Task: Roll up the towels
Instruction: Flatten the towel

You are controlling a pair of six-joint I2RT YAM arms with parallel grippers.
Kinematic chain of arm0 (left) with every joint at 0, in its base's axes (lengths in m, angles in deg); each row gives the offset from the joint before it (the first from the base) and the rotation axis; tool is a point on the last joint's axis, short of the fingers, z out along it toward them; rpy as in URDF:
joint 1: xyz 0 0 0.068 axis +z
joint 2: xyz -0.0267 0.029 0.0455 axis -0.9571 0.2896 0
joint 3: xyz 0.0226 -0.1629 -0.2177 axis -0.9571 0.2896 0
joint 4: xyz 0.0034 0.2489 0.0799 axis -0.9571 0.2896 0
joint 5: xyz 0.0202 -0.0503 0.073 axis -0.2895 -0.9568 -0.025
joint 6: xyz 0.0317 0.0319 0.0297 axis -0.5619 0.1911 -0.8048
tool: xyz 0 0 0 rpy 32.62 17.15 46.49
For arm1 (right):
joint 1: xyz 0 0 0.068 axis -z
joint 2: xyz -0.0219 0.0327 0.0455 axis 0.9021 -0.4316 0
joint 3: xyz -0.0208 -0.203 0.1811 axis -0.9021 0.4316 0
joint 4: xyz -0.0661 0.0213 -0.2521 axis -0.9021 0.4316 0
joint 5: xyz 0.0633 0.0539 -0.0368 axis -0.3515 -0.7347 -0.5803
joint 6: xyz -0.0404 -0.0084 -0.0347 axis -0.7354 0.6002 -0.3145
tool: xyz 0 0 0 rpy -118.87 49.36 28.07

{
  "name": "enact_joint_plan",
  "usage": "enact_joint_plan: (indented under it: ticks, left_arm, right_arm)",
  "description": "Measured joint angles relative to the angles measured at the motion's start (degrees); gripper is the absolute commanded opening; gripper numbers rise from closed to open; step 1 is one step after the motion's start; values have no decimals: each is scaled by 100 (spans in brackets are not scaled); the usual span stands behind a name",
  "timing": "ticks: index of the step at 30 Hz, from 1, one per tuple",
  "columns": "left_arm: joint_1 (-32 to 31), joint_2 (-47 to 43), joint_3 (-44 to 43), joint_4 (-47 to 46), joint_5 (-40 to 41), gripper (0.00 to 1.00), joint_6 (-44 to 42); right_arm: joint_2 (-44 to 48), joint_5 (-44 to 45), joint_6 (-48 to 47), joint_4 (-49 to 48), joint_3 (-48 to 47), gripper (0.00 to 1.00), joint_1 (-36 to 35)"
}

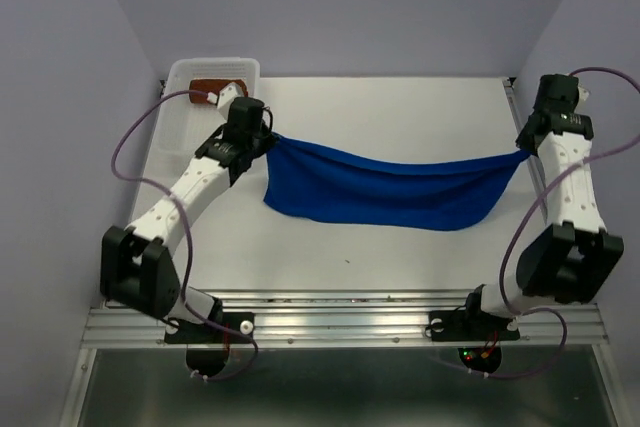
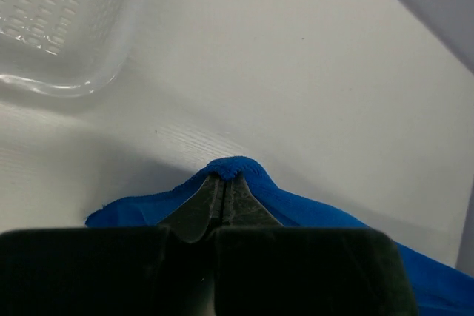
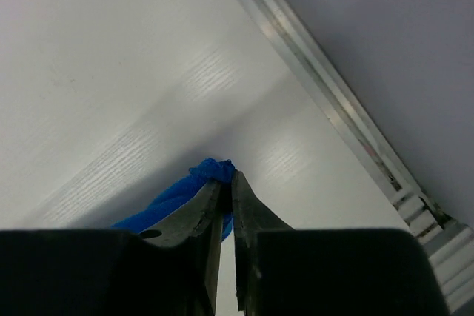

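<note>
Blue towel (image 1: 390, 187) hangs sagging between both arms, over the table (image 1: 400, 107). Left gripper (image 2: 224, 177) is clamped tight on one corner; right gripper (image 3: 228, 177) nips the other, jaws nearly closed. Advice: lower it flat with corners level before rolling. Basket (image 1: 180, 72) holds the brown towel (image 1: 212, 88).

I see one plain royal-blue towel (image 1: 390, 189), a rust-brown towel (image 1: 213, 89), a white basket (image 1: 215, 64) patterned with small holes, a white tabletop (image 1: 400, 107), pale lilac walls (image 1: 60, 97), and white arms (image 1: 190, 192) with black joints.
</note>
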Motion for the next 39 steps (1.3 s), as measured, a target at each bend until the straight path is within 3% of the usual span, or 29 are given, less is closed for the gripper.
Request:
enact_joint_plan:
  ticks: [1, 3, 5, 7, 9, 19, 24, 32, 39]
  left_arm:
    - [26, 424, -144, -37, -44, 0, -2]
    - [76, 1263, -501, -42, -114, 0, -4]
    - [90, 1937, -868, -33, -166, 0, -7]
    - [111, 2413, -1182, 59, -190, 0, -7]
    - [114, 2697, -1373, 68, -197, 0, -7]
    - [114, 2758, -1397, 28, -332, 0, -55]
    - [114, 2806, -1440, -13, -476, 0, -107]
    - [116, 2876, -1491, -26, -555, 0, -138]
    - [151, 2879, -1491, 9, -551, 0, -136]
  right_arm:
    - [-472, -133, -33, -105, -35, 21, 0]
    - [-1342, -413, -127, -203, -317, 45, 0]
    - [-2133, -708, -221, -251, -793, 83, 9]
    - [-2870, -925, -319, -264, -1290, 100, 15]
    - [-3294, -1075, -422, -365, -1622, 100, 28]
    - [-3016, -1847, -481, -809, -1226, 100, 39]
    - [-3467, -2199, -400, -964, -1469, 99, 39]
    - [-4782, -2151, -393, -1058, -2319, 75, 39]
    - [-5296, -1998, -595, -1137, -2653, 70, 39]
